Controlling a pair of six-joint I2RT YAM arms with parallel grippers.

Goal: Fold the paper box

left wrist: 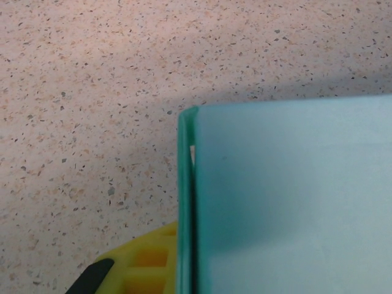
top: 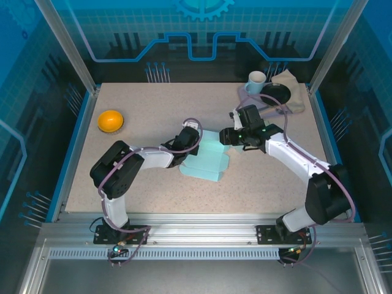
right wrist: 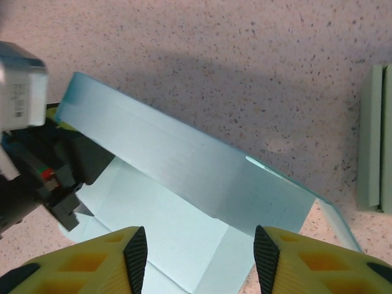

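One pale blue paper box (top: 205,165) lies at the middle of the table (top: 153,104) with a wall raised. The left claw (top: 196,144) is pinched shut on that wall; the right claw (right wrist: 201,245) hangs over it, fingers apart, holding nothing. One orange bowl (top: 111,120) sits near the left edge; one cup (top: 256,81), one black plate (top: 275,94) and two cloths (top: 294,86) share the far right corner

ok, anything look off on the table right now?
Nothing stands out. The paper box lies mid-table, half-folded, one panel raised with the left gripper shut on its end; the right gripper hangs open above it. The orange bowl and cup sit upright, nothing spilled.
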